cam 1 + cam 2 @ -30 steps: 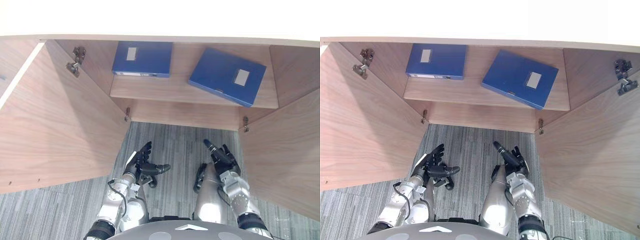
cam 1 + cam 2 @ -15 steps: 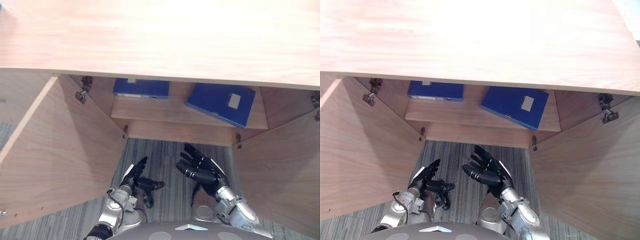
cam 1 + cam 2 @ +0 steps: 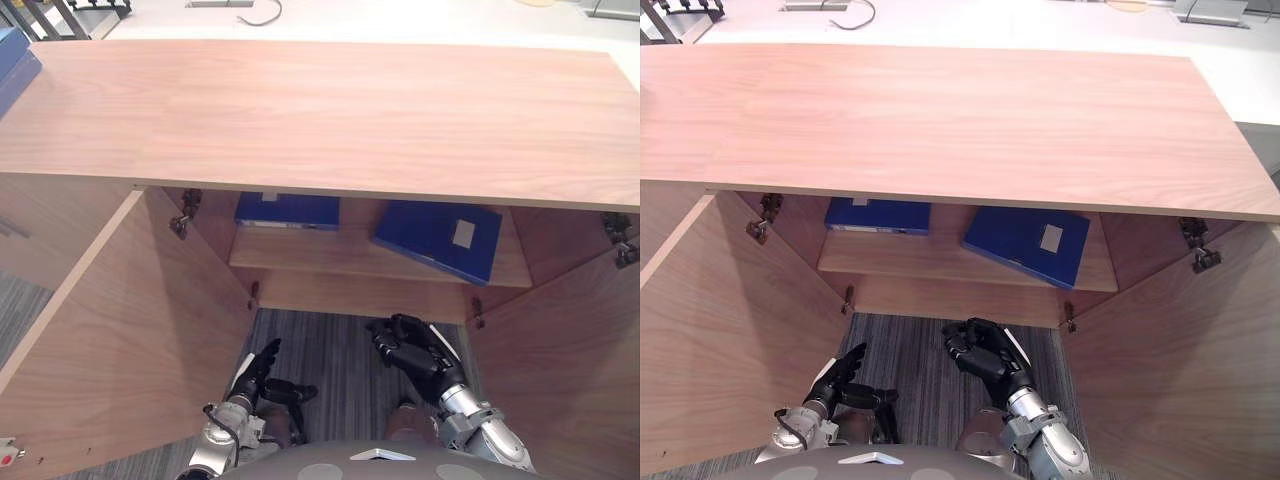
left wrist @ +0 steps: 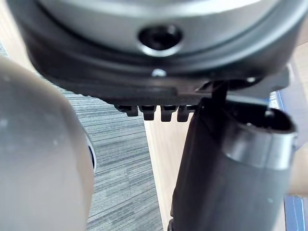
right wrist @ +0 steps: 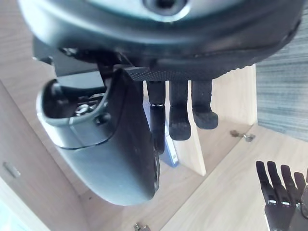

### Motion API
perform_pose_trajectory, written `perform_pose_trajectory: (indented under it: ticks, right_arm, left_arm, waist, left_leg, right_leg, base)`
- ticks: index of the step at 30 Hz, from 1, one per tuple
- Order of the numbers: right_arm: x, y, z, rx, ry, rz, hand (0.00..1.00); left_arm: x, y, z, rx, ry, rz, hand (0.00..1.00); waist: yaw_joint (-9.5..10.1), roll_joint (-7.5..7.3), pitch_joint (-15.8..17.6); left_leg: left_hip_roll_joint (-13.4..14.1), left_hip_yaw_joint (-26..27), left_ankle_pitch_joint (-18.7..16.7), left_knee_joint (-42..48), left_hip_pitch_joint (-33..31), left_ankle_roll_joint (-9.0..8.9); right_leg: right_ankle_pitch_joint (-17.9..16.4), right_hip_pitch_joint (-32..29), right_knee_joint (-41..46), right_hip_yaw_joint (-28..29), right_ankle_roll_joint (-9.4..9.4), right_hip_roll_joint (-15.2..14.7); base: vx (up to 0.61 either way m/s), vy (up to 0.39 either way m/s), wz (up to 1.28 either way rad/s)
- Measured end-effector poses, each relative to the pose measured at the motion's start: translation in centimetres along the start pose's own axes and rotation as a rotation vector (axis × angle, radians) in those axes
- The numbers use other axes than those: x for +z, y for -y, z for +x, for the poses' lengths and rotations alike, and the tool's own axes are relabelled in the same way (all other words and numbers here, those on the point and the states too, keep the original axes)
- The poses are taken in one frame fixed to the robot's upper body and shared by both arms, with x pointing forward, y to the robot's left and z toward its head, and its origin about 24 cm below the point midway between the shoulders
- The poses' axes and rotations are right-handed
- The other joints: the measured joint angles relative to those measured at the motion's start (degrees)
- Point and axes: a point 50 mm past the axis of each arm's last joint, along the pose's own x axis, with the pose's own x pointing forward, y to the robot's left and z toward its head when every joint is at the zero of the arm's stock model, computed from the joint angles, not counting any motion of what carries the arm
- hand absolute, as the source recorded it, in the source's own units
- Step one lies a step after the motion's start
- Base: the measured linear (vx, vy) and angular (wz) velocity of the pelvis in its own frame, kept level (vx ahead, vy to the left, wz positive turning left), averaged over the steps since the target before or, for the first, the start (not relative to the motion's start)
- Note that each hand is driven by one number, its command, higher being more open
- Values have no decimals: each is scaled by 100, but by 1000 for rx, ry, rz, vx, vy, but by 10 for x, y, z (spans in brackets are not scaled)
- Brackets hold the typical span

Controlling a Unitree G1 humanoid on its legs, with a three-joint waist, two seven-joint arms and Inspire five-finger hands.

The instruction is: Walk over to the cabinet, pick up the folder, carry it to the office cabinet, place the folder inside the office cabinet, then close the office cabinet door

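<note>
The robot's right hand (image 3: 412,345) hangs raised in the mouth of the wood-grain office cabinet (image 3: 320,110), just below the inner wooden shelf (image 3: 330,252). Its fingers are loosely bent and apart, holding nothing. The left hand (image 3: 256,368) sits lower, over the grey striped carpet (image 3: 320,335), fingers straight and thumb stuck out sideways, also empty.

The task's thing, a flat blue box folder with a pale label (image 3: 440,238), lies askew on the shelf inside, well apart from both hands. A second blue folder (image 3: 287,210) lies squarely on the shelf, toward the left. The left door panel (image 3: 110,330) and the right door panel (image 3: 575,370) both stand wide open on either side of the hands.

Placing looks done, so closing is probably what remains, and that is where things could go wrong. The right hand sits between the two doors, not behind either one. If a panel swung now, it could trap the hand against the cabinet frame. A push from bent fingers might also slip along the smooth wood and leave the door ajar. The askew folder's near corner reaches the shelf's front edge, though whether it overhangs cannot be told. If it does, a closing door could strike it, stop short and bounce back, or shove the folder deeper at an angle.
</note>
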Motion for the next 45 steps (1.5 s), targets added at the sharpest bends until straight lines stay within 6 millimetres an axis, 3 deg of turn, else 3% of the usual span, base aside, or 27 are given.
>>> perform_pose_trajectory:
  ticks: [9,14,21,28,32,40,45]
  right_arm:
    - [10,10,7,-110,26,-110,0]
    - [50,27,25,-214,194,-161,0]
    - [65,34,41,-278,244,-164,0]
    - [88,47,52,-372,328,-150,0]
    - [88,57,56,-425,323,-129,0]
    - [94,63,54,-481,351,-110,0]
    - [114,69,55,-526,429,-101,0]
  left_arm:
    - [-1,1,-3,4,15,-12,100]
    - [16,0,-1,24,101,-33,100]
    - [33,-2,-1,51,184,-66,100]
    - [43,-18,-2,110,227,-102,100]
    - [47,-23,-2,128,248,-140,100]
    - [50,-24,-2,124,258,-143,100]
    - [52,-25,-2,126,268,-166,100]
  waist:
    - [8,41,-11]
    - [48,265,517]
    - [68,476,904]
    - [62,450,1286]
    - [79,418,1418]
    - [108,385,1469]
    - [162,373,1504]
  left_leg:
    - [-81,7,-42,147,25,-30]
    - [90,-157,-734,1638,-654,-45]
    - [257,-313,-1109,2763,-1379,-51]
    - [351,-469,-1284,3449,-1850,-62]
    - [352,-518,-1297,3608,-2019,-61]
    - [238,-522,-1189,3417,-2012,-41]
    - [229,-565,-1127,3328,-2010,-12]
  right_leg:
    - [-89,-148,360,135,-71,-143]
    - [-722,-826,1857,439,56,-390]
    - [-1213,-1535,3046,684,3,-526]
    - [-1516,-1994,3826,826,-50,-591]
    - [-1566,-2141,4009,857,-79,-610]
    - [-1564,-2154,3939,822,-81,-696]
    - [-1550,-2114,3882,726,-93,-697]
  base:
    - [-6,1,-1]
    - [-132,3,6]
    - [-105,-17,6]
    - [-60,-32,5]
    - [-41,-12,5]
    - [1,-6,4]
    - [41,-19,4]
